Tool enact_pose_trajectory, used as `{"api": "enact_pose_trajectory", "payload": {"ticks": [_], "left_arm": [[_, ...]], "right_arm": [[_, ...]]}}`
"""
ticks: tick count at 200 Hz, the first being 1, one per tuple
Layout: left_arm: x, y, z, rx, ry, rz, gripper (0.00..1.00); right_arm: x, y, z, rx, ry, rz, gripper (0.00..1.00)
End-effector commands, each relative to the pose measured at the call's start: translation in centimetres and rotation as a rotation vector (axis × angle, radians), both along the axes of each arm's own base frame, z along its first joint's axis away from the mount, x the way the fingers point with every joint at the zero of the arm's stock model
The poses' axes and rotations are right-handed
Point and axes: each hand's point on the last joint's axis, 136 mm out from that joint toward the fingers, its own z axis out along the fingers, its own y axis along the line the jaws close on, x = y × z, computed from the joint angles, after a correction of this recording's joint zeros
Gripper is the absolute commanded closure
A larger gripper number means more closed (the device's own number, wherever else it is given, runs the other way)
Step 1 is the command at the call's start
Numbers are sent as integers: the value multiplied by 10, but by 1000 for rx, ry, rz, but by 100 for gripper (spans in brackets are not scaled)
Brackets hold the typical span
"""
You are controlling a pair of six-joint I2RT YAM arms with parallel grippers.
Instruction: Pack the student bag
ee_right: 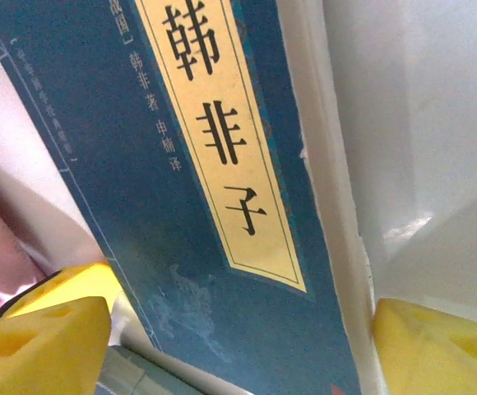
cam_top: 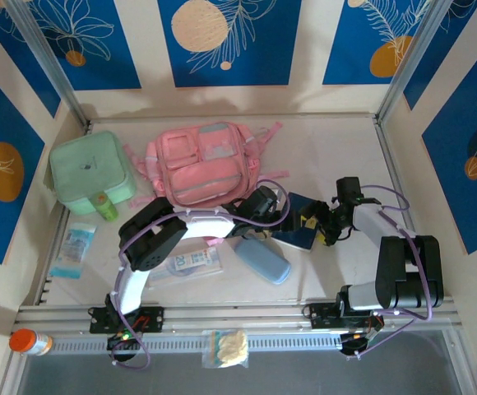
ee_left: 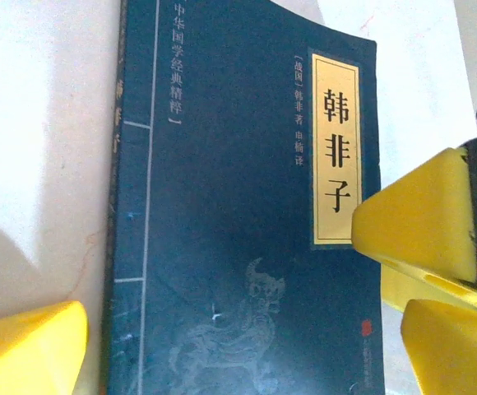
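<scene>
Where blue panels [cam_top: 263, 58] rise, a pale table [cam_top: 329, 148] bears the student bag [cam_top: 206, 164]

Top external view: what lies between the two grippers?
A dark blue rectangular book lies between the left gripper and right gripper, shown in the top external view.

We see a pale table [cam_top: 337, 156] with the pink student bag [cam_top: 204, 164] at its far middle. A mint-green case [cam_top: 90, 173] sits to the bag's left, with a small green bottle [cam_top: 104, 205] just beside it. Nearer us lie a dark blue book [cam_top: 294, 234] (yellow title label, Chinese characters), a blue-grey pouch [cam_top: 263, 262], a clear packet [cam_top: 193, 262] and a bluish packet [cam_top: 74, 249].
</scene>
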Motion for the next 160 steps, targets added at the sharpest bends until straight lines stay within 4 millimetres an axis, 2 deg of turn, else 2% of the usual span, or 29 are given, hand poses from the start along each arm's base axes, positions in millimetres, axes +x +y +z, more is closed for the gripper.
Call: {"api": "enact_pose_trajectory", "payload": {"ticks": [1, 38, 61, 77, 132, 147, 160], "left_arm": [[-6, 5, -9, -3, 37, 11, 8], [-5, 8, -11, -5, 42, 19, 15], [-4, 7, -10, -22, 39, 14, 16], [-4, 6, -9, -26, 40, 10, 17], [-3, 7, -5, -17, 26, 4, 17], [-2, 7, -4, -18, 22, 7, 15], [-2, 7, -5, -16, 21, 6, 15]], "right_arm": [[-3, 12, 14, 73, -35, 32, 19], [-5, 16, 30, 99, -103, 67, 27], [-5, 22, 37, 129, -128, 105, 32], [-8, 20, 32, 117, -112, 107, 36], [-18, 3, 9, 35, -19, 76, 38], [-24, -10, 0, -38, 50, 49, 35], [-25, -12, -6, -50, 61, 44, 31]]}}
